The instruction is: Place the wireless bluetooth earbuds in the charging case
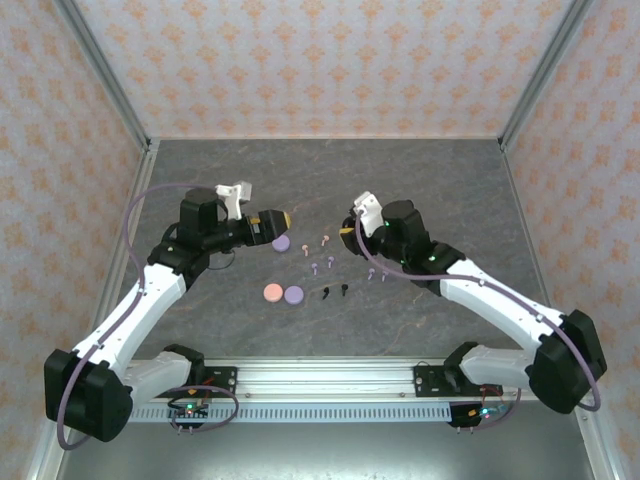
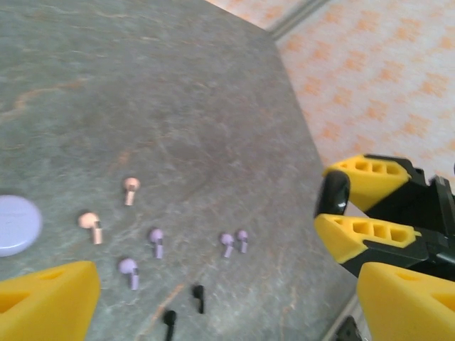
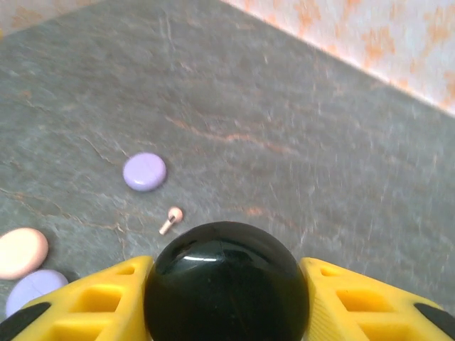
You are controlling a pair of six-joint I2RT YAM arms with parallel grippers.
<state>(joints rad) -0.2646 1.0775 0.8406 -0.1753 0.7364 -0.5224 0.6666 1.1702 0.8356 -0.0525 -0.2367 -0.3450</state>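
Eight earbuds: all loose on the table, none seated in anything.
Layout: pink pair farthest from the arm bases, purple pairs in the middle, black pair nearest the bases.
Right gripper: clamped on a glossy black disc, held by its rim between both yellow fingers, clear of the table.
Left gripper: fingers wide apart with nothing between them, left of the earbud cluster and facing the right gripper.
Other discs: purple disc just beside the left gripper. Pink disc and second purple disc lie side by side nearer the bases.
Lid state: cannot tell, no seam or hinge visible on the black disc.
Step in hand: likely presenting the black disc, probably the black pair's case, for opening before loading.
Do it well: hold the rim grip firm and level and turn the opening edge toward the left gripper. Pinch the lid only, not the body.
Picking: take one black earbud at a time, by the stem. Match colour to case.
Risk: the smooth disc may spin or slip in the grip. The earbuds lie close together, so wide fingers could scatter the neighbours.
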